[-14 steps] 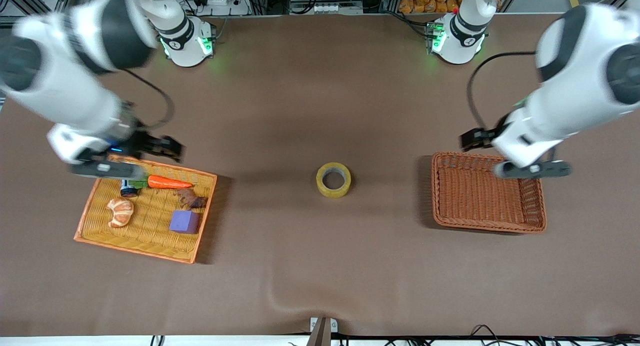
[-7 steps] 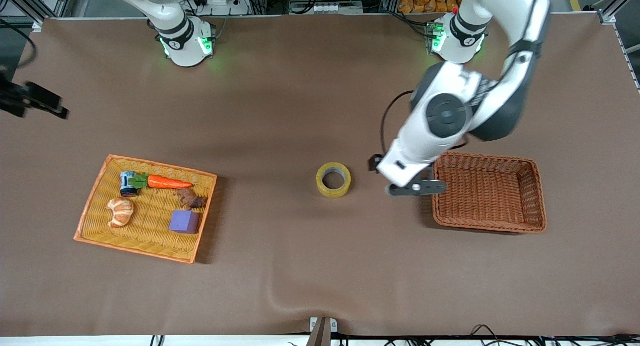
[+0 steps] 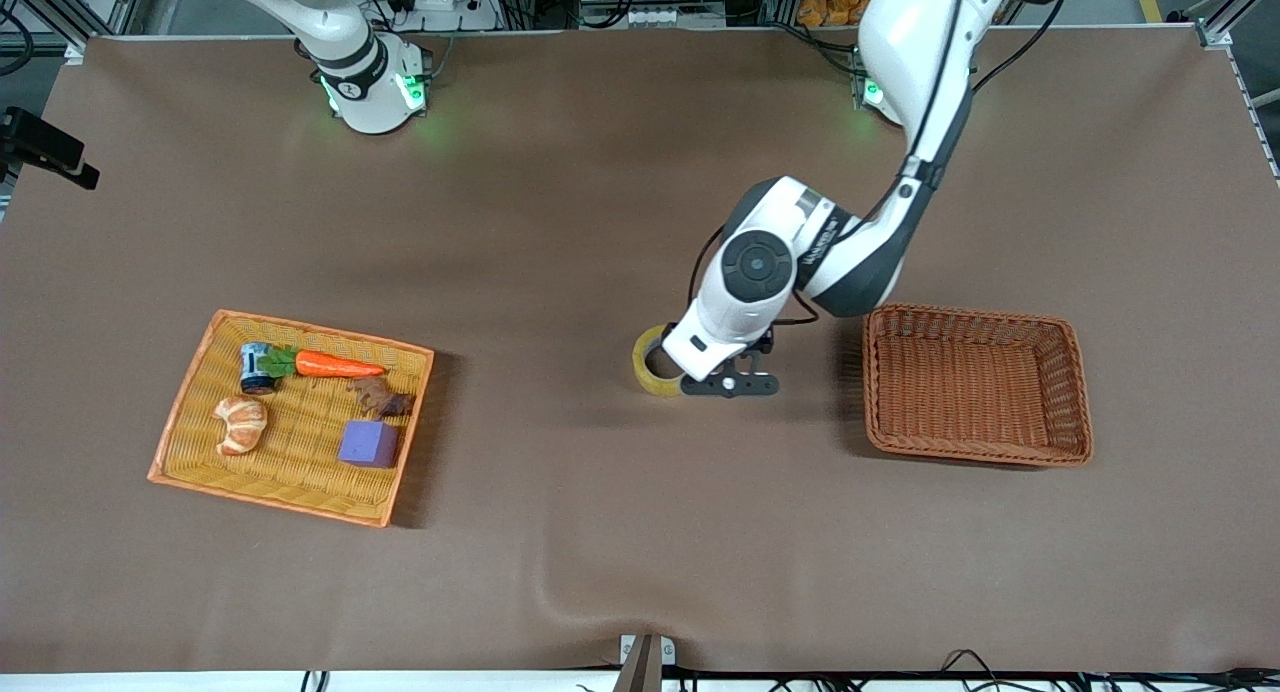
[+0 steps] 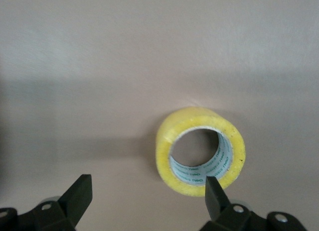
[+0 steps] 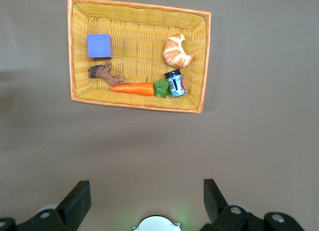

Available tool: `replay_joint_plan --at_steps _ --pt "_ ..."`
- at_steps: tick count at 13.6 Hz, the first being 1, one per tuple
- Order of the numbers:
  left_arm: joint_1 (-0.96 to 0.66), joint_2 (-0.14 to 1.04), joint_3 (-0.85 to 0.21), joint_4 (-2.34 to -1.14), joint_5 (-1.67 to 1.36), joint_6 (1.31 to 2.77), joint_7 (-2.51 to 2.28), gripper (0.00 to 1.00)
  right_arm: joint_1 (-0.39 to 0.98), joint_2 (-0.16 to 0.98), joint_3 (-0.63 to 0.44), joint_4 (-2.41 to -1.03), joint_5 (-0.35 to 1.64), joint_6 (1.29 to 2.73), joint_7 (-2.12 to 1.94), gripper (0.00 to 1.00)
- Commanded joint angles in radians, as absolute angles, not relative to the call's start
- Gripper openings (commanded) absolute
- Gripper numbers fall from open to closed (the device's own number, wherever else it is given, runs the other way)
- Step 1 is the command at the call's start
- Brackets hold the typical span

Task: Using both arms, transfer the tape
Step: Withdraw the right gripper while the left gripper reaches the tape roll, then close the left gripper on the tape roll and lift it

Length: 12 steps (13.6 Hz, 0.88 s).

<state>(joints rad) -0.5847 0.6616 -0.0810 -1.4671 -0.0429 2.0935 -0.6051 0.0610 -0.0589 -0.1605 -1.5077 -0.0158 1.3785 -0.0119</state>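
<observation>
Left gripper (image 4: 144, 198) jaws open, both tips well above the tape (image 4: 200, 150), ungrasped on the desk (image 3: 600, 532). Right gripper (image 5: 144, 201), jaws open, waits high up, away from the tray (image 5: 75, 52). Whole transfer remains.

Green print runs around the tape's (image 4: 199, 146) grey-white core, but the letters are too small to make out. The jar (image 5: 175, 83) in the yellow tray (image 5: 202, 61) carries a label, unreadable too.
</observation>
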Motion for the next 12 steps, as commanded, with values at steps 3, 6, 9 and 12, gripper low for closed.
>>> replay_joint_plan --at_steps 3,6,9,12 --pt "-0.609 0.735 -0.071 -1.463 -0.045 2.169 -0.612 1.0 0.055 -0.055 -0.15 -1.511 -0.031 1.42 -0.021 1.0" --pt "-0.629 0.761 -0.069 -1.483 -0.044 2.21 -0.611 1.0 0.048 -0.049 -0.152 -1.511 -0.021 1.454 -0.021 1.0" --pt "-0.634 0.779 -0.069 -1.494 -0.044 2.212 -0.604 0.92 0.069 -0.048 -0.16 -1.514 -0.02 1.457 -0.021 1.0" --pt "-0.632 0.798 -0.071 -1.493 -0.044 2.226 -0.6 0.6 0.13 -0.049 -0.206 -1.511 -0.02 1.459 -0.02 1.0"
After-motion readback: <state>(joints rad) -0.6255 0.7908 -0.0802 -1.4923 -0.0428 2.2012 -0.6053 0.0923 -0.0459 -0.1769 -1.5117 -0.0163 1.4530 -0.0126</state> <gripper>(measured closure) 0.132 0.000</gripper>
